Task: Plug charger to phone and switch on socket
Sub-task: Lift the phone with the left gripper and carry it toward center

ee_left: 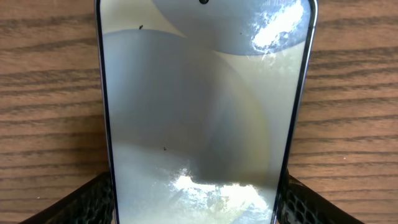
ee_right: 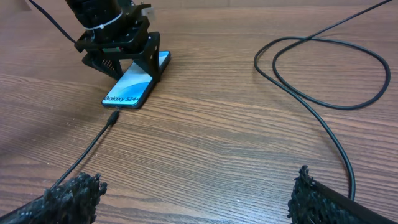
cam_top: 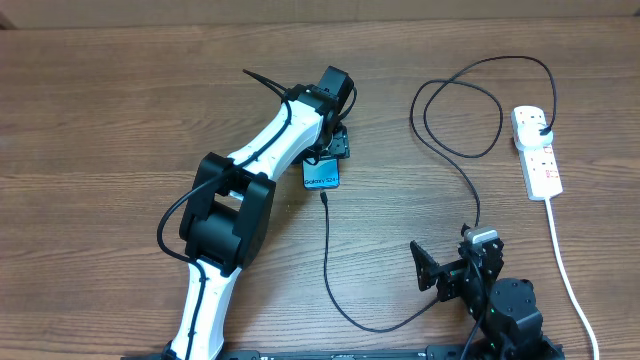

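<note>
The phone (cam_top: 322, 179) lies on the table (cam_top: 100, 120), clasped in the left gripper (cam_top: 333, 152). The connector tip (cam_top: 325, 197) lies just beyond the phone's protruding end, and the socket (cam_top: 537, 150) far to this gripper's right.

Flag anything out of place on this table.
The thin black charger cable's connector tip lies at the bottom edge of the slim blue-screened Galaxy phone but looks unseated, slightly askew. Nothing else stands out.

Left tool (cam_top: 331, 154) hides far end of phone (cam_top: 322, 179).
</note>
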Available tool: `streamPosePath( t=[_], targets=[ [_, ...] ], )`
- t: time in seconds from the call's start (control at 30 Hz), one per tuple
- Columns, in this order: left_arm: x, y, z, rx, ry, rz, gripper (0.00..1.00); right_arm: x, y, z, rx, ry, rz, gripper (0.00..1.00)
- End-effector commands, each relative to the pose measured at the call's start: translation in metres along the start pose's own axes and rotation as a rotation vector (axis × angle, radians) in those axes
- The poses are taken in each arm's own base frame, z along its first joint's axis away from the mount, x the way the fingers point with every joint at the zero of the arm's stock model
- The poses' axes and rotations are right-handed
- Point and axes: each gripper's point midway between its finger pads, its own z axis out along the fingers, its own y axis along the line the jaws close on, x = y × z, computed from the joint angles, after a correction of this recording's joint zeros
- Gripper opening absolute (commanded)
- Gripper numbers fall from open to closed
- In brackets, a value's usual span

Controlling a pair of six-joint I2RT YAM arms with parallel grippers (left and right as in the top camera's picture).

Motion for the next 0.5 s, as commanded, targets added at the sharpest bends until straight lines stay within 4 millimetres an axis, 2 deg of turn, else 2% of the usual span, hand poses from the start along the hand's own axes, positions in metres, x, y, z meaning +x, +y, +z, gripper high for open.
streamPosePath(
  t=[0.0,0.2,0.47],
  targets=[
    [0.013,0.001,0.018,-0.019,0.069,-0.014,0.61,0.009,0.001,0.002,-0.005,0.027,-0.009,1.0],
    [0.004,-0.004,-0.003,-0.015,0.065,0.015,0.57,0.009,0.001,0.002,-0.005,0.027,-0.009,1.0],
    [-0.005,-0.009,-0.049,-0.01,0.078,0.042,0.56,0.009,0.001,0.002,-0.005,0.027,-0.01,1.0]
  ],
)
